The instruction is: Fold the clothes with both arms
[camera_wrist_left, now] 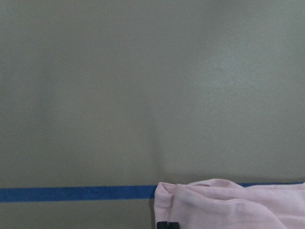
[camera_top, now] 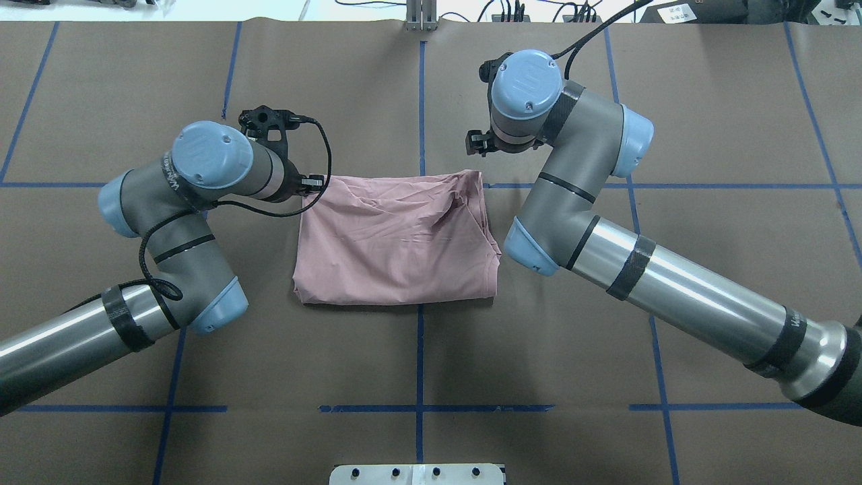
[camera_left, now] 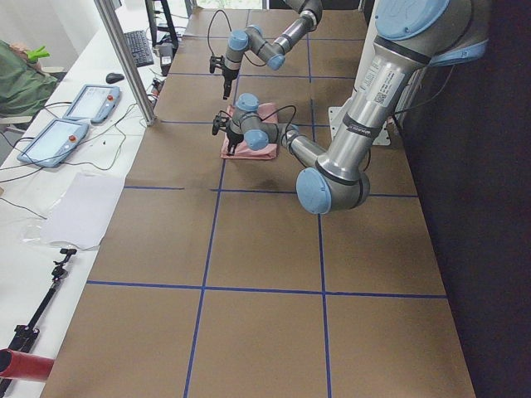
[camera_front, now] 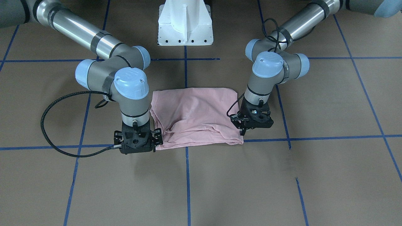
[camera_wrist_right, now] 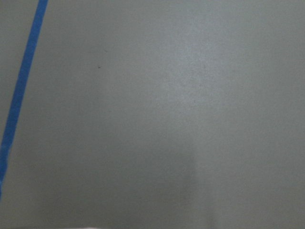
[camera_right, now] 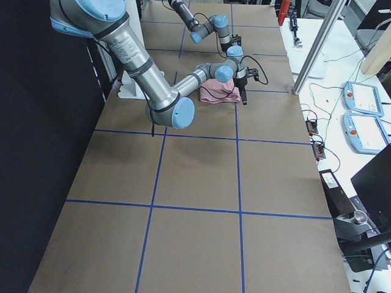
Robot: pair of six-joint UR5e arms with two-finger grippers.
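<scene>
The pale pink T-shirt [camera_top: 397, 236] lies folded into a rough rectangle at the table's middle, plain side up, with wrinkles [camera_front: 194, 116]. My left gripper [camera_front: 241, 128] hangs low at the shirt's corner farthest from the robot's base, on my left. Its fingers [camera_top: 314, 182] meet that corner and look shut on the cloth. In the left wrist view, the bunched corner [camera_wrist_left: 224, 202] sits against one black fingertip [camera_wrist_left: 167, 224]. My right gripper [camera_front: 137, 142] is open and holds nothing. It hovers just off the shirt's other far corner [camera_top: 479, 143]. The right wrist view shows only bare table.
Blue tape lines [camera_top: 421, 101] cross the brown table. The white pedestal [camera_front: 185, 25] stands at the robot's side of the table. A side bench carries teach pendants [camera_left: 75, 116], a keyboard and paper. A green object [camera_left: 17, 83] shows at that bench's far end.
</scene>
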